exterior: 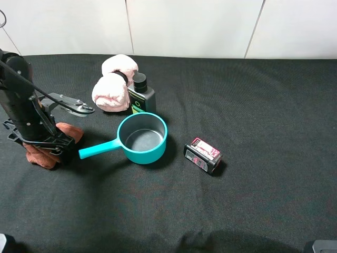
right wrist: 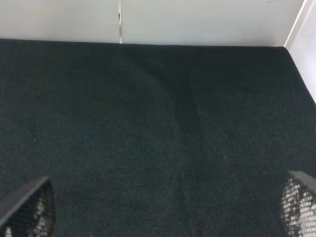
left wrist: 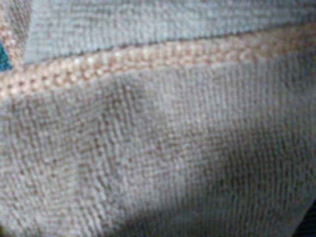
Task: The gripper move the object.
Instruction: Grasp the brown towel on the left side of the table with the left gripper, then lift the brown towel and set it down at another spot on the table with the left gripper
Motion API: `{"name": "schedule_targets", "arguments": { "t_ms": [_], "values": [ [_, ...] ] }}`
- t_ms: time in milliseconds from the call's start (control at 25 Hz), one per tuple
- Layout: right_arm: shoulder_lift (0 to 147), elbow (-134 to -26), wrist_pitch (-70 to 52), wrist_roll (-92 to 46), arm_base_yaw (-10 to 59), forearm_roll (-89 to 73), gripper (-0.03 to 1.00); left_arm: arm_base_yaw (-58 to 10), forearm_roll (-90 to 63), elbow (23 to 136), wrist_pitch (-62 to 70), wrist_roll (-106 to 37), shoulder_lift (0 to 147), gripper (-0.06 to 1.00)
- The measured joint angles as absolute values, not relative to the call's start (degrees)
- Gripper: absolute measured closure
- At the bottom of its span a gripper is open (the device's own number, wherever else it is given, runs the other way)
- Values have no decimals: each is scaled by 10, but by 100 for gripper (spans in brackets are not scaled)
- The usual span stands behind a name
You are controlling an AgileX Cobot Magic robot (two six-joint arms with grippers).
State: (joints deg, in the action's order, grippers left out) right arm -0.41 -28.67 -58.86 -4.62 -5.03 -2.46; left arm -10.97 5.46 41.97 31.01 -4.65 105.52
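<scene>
**Wide fingers over the rag**

We saw the left gripper (exterior: 51, 146) pressed onto the rust-brown rag (exterior: 38, 157) near the tabletop's (exterior: 253, 105) left edge, fingers spread wide, nothing clamped. A shallow close could pinch one loose fold, so the rag might slip free mid-move

Five things on the table, left half to middle

The rag (exterior: 43, 157) lies by the left edge of the table (exterior: 263, 205), about midway between front and back. To its right, left of the table's middle, stands the saucepan (exterior: 145, 156), its handle pointing left toward the rag. Just behind the saucepan stands the bottle (exterior: 140, 97). The rolled towel (exterior: 110, 89) lies against the bottle's left side, near the back edge. The small box (exterior: 203, 155) lies right of the saucepan, apart from it.
</scene>
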Motion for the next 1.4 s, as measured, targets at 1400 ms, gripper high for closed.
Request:
{"name": "schedule_targets", "arguments": {
  "t_ms": [1400],
  "values": [
    [-4, -287, -589, -46, -50, -25, 27, -110, 67, 439, 315, -40, 1055, 26]
  ]
}}
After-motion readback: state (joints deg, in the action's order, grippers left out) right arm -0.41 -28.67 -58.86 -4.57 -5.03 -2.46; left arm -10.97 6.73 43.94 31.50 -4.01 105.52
